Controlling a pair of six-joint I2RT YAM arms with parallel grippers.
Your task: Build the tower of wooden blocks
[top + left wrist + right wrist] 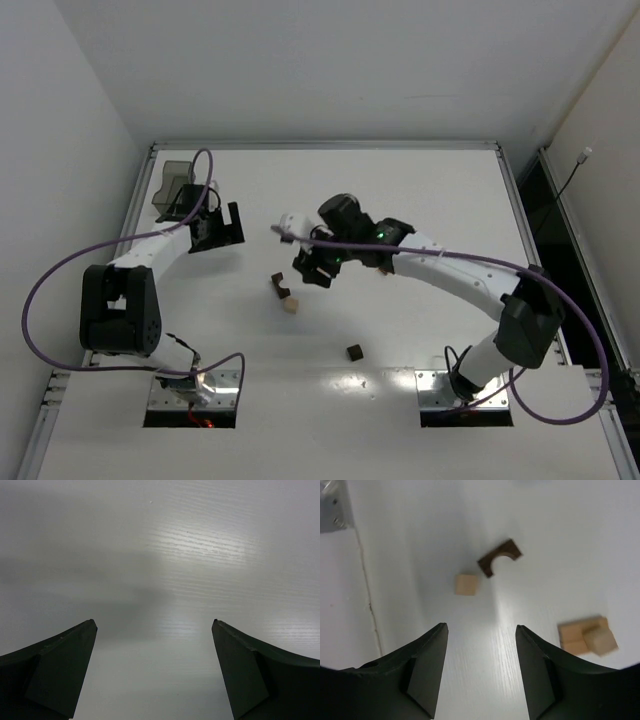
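My left jaws and right jaws are apart, empty. If the right jaws descend off-centre, they may push the tan cube (466, 585) against the dark arch (499, 557).

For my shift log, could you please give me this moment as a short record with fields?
Left gripper: open, empty, over the table
Right gripper: open, empty, blocks ahead of it
Wood block tower: barely begun; a cube seemingly atop flat tan blocks
Loose tan cube: on the table, touching nothing
Dark arch block: lying flat beside the loose tan cube, apart from it
Grey bin: far left corner of the table, next to the left gripper
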